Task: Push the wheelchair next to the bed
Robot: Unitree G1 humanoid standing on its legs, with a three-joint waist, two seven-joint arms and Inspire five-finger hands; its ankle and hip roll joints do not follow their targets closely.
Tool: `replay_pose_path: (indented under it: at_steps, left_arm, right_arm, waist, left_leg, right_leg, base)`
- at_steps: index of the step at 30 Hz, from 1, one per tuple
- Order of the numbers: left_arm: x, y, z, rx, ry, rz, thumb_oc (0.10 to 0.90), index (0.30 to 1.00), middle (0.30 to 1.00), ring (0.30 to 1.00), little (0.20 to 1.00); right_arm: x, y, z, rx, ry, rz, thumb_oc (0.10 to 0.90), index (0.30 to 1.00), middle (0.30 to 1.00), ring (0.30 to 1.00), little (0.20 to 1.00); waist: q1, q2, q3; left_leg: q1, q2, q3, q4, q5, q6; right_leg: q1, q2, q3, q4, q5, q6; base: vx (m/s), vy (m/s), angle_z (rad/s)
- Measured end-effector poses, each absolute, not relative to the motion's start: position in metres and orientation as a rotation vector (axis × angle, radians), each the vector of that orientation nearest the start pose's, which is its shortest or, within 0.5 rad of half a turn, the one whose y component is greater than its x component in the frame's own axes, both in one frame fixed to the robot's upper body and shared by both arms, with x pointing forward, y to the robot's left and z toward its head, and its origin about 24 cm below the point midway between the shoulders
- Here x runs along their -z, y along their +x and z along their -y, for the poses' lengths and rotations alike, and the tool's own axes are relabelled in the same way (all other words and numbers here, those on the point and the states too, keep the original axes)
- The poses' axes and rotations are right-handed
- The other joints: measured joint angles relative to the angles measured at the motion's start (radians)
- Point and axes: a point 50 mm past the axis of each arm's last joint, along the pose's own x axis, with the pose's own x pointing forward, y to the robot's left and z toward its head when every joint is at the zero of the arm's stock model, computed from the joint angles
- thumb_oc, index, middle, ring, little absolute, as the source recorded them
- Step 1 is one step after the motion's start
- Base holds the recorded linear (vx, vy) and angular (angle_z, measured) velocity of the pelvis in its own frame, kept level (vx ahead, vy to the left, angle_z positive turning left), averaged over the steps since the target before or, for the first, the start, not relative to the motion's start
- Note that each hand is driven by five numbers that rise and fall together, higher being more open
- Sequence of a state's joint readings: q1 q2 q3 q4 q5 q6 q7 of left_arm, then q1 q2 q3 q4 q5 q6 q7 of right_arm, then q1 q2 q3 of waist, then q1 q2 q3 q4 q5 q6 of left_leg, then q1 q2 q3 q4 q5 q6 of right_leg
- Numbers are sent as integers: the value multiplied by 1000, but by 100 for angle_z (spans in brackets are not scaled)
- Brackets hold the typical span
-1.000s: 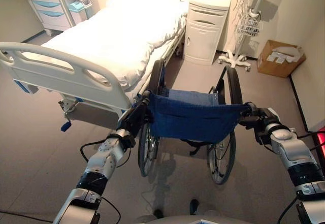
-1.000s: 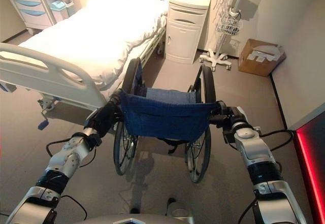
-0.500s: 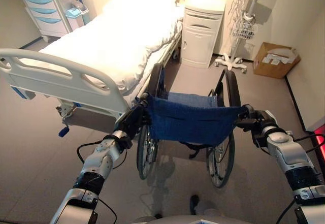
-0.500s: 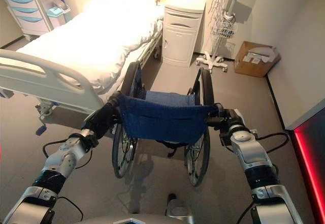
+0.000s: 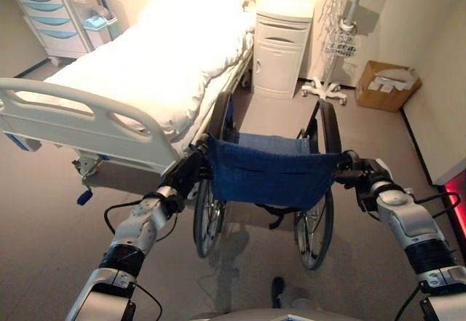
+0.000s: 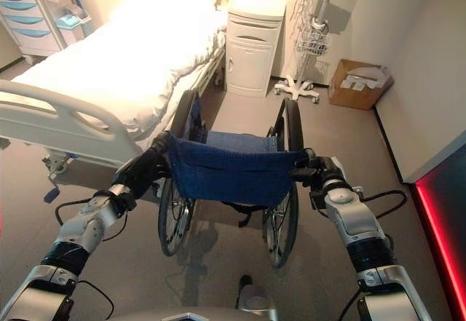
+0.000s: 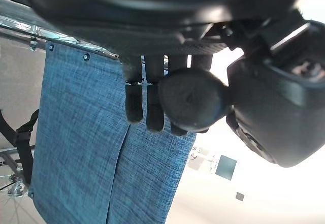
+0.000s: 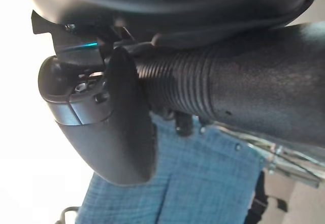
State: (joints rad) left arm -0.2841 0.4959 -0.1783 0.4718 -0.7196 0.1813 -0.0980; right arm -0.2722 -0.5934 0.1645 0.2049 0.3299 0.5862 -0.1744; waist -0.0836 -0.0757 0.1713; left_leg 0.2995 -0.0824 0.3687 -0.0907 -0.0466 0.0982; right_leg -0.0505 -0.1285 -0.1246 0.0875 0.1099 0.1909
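Note:
The wheelchair [image 5: 271, 177], with a blue fabric back and large spoked wheels, stands in the aisle just right of the bed [image 5: 160, 52], its left wheel close to the white footboard [image 5: 80, 117]. My left hand [image 5: 188, 172] is shut on the left push handle, and in the left wrist view its fingers [image 7: 147, 107] curl round the handle [image 7: 195, 99]. On the other side, my right hand [image 5: 362, 173] is shut on the right push handle. The right wrist view shows the ribbed grip [image 8: 203, 87] inside the hand, with the thumb [image 8: 127, 122] across it.
A white bedside cabinet [image 5: 280, 44] stands ahead by the bed's head. To its right are a monitor stand on wheels [image 5: 335, 44] and a cardboard box [image 5: 384, 84]. A drawer cart [image 5: 44, 12] stands at the far left. A wall runs along the right.
The whole view has shifted forward a little. The wheelchair has rolled slightly further along the bed's side, with both hands still on its handles.

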Motion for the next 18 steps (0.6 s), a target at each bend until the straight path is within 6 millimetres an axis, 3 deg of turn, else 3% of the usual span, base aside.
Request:
replay_pose_path:
  at_steps: [5,8,11,16,18]
  left_arm:
    - [-14,296,-227,94,-175,-391,400,300,300,300,300]
    - [-15,297,-227,93,-174,-389,400,300,300,300,300]
    - [-17,299,-227,87,-170,-381,400,300,300,300,300]
    - [-17,299,-225,73,-175,-372,400,300,300,300,300]
    - [-18,301,-220,70,-183,-365,400,300,300,300,300]
  right_arm:
    - [-40,286,254,167,-358,-540,400,300,300,300,300]
    - [-40,287,254,168,-359,-539,400,300,300,300,300]
    - [-40,287,254,168,-357,-536,400,300,300,300,300]
    - [-39,286,254,171,-360,-538,400,300,300,300,300]
    - [-40,285,257,185,-357,-539,400,300,300,300,300]
  waist:
    - [-27,-10,-5]
    - [-47,-12,-7]
    - [-49,-7,-6]
    - [-64,-6,-6]
    - [-66,-6,-6]
  left_leg:
    - [5,-18,5,0,-8,9]
    - [6,-20,26,0,-14,8]
    - [6,-18,38,0,-21,15]
    - [17,-26,65,1,-34,24]
    - [17,-26,104,1,-37,29]
  right_leg:
    - [-27,11,6,3,6,-2]
    - [-31,16,8,3,57,-22]
    - [-42,21,10,2,81,-7]
    - [-45,21,6,5,81,-4]
    - [-55,19,0,27,74,-15]
  base:
    - [10,-8,11]
    - [-1,-9,12]
    - [11,-10,-9]
    - [31,-9,-1]
    - [38,-22,11]
